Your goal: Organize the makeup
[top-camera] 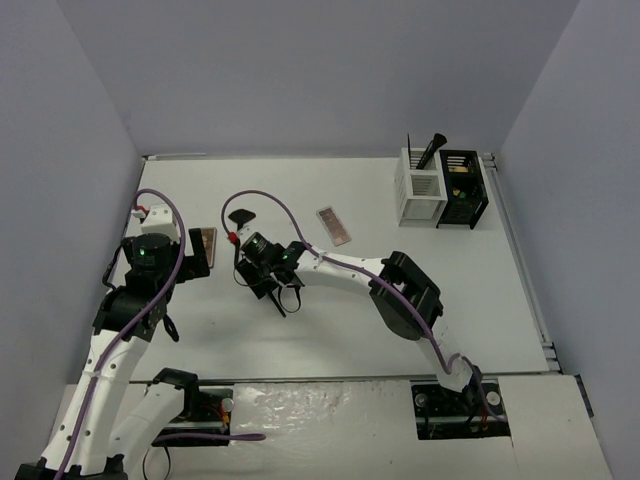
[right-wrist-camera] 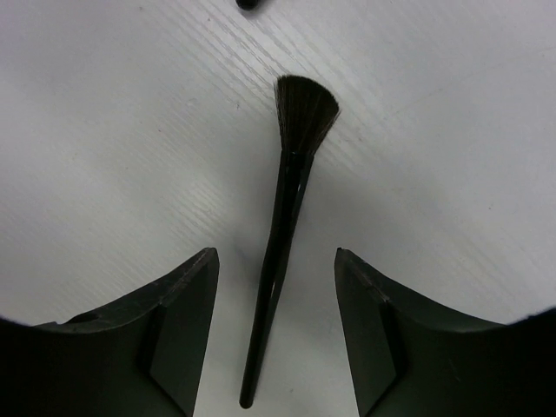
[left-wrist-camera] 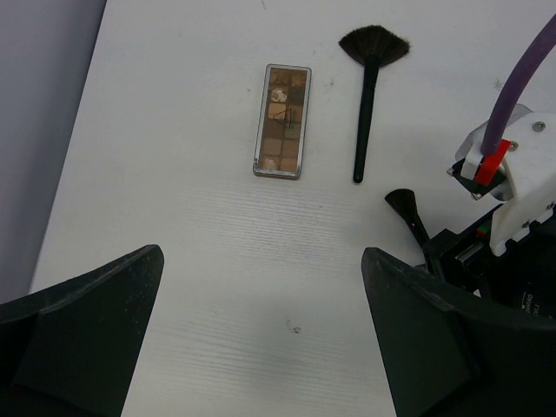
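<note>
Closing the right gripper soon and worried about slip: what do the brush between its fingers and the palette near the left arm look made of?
Brush: handle looks like smooth black plastic or lacquered wood, faint sheen along it; bristles soft dark hair, natural or synthetic unclear. Palette: hard plastic case likely, pale shiny rim, matte brown powder pans inside.

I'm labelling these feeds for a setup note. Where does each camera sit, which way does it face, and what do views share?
Top external: above and behind the bases, looking down on the table; the left arm and right arm both show.
Left wrist: on the left arm, facing down at a palette and fan brush; fingers of the open left claw frame the bottom.
Right wrist: on the right arm, facing down at a smaller brush lying between fingers of the open right claw.
Shared: both wrist views show the smaller brush.
</note>
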